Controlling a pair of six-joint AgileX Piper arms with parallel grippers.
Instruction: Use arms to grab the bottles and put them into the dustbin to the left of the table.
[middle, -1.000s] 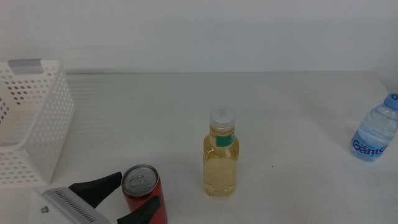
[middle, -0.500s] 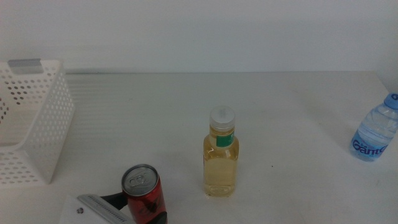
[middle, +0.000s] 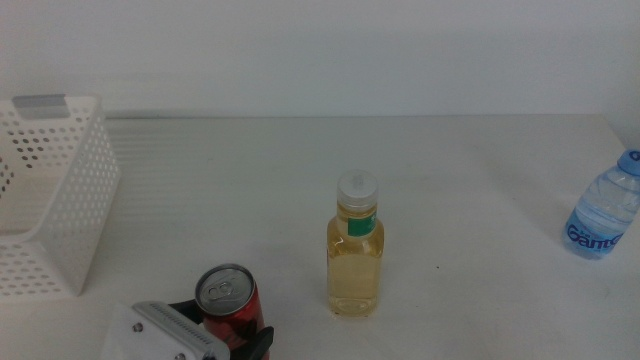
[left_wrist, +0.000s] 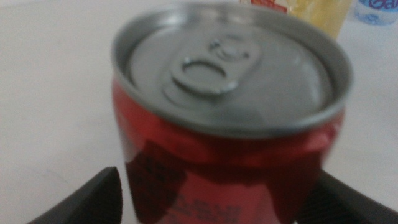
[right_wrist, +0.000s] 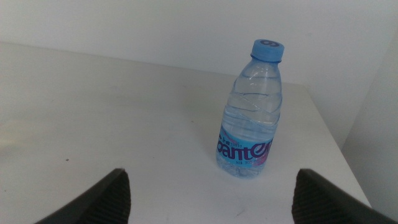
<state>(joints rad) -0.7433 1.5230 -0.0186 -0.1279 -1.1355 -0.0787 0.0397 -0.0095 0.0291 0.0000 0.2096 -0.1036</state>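
Note:
A red drinks can stands upright near the table's front edge, left of centre. My left gripper comes in from the bottom edge and is open around it, one dark jaw on each side of the can. The bottle of yellow liquid, white-capped with a green neck label, stands just right of the can. A small blue-capped water bottle stands at the far right. My right gripper is open, with that water bottle a little ahead of it and apart from its jaws. The white perforated dustbin sits at the left.
The white table stretches back to a pale wall. Its right edge lies close beside the water bottle. The right arm does not show in the middle view.
My left gripper has slid forward around the red can and its jaws have stayed open at the can's sides. The can and both bottles stand where they were.

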